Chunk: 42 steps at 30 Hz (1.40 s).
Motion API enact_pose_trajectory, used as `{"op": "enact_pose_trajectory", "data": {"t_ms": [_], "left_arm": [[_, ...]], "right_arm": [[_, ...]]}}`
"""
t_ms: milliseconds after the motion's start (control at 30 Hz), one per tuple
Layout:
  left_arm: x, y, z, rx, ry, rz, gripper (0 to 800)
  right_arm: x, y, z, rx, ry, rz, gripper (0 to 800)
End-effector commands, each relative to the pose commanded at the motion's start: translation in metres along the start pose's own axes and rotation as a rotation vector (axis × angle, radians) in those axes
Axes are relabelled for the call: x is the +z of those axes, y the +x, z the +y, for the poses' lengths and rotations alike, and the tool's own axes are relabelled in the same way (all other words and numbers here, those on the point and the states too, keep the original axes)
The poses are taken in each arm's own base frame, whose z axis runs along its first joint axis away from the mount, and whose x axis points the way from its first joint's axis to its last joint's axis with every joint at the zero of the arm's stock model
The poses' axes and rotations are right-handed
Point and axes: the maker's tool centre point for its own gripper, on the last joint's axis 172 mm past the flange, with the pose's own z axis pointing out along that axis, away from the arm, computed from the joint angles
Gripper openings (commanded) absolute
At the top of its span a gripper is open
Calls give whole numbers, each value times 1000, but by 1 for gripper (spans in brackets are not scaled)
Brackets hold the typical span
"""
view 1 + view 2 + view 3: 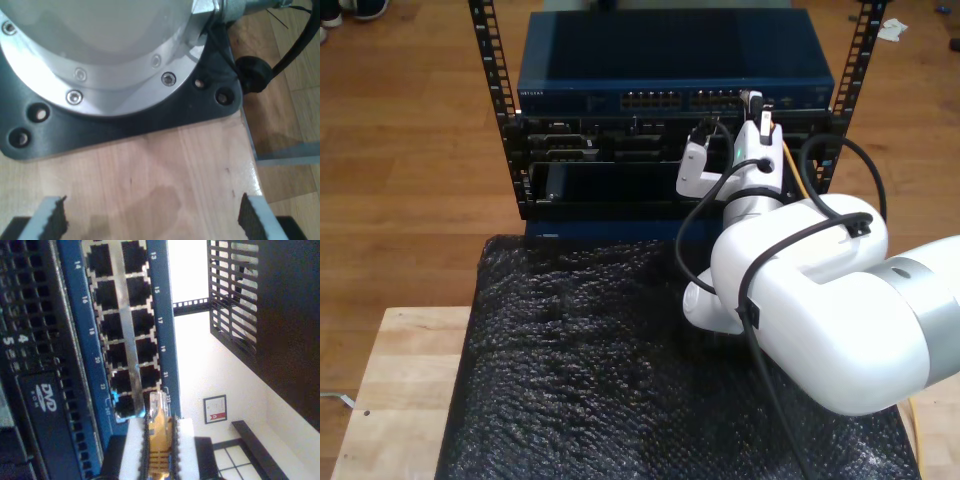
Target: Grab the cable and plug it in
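Pinching the cable [159,432], my second gripper [160,450]

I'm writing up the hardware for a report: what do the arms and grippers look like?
The arm has a glossy white rounded shell, a grey band and black cables looped along it. My first gripper has pale fingers with black ridged pads. My second gripper has white fingers.

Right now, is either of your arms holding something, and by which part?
My second gripper holds the cable just behind its clear plug, near the switch ports. My first gripper holds nothing, jaws apart.
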Motion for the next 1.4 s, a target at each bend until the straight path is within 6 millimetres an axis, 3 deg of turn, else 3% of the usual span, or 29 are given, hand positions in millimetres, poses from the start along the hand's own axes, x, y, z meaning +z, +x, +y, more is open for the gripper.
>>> {"op": "enact_pose_trajectory", "data": {"t_ms": [267,1400], "left_arm": [[0,0,0,0,0,0,800],[0,0,0,0,0,2,800]], "right_arm": [[-2,-1,-9,-7,12,0,0],[-7,13,-9,-2,15,20,0]]}}
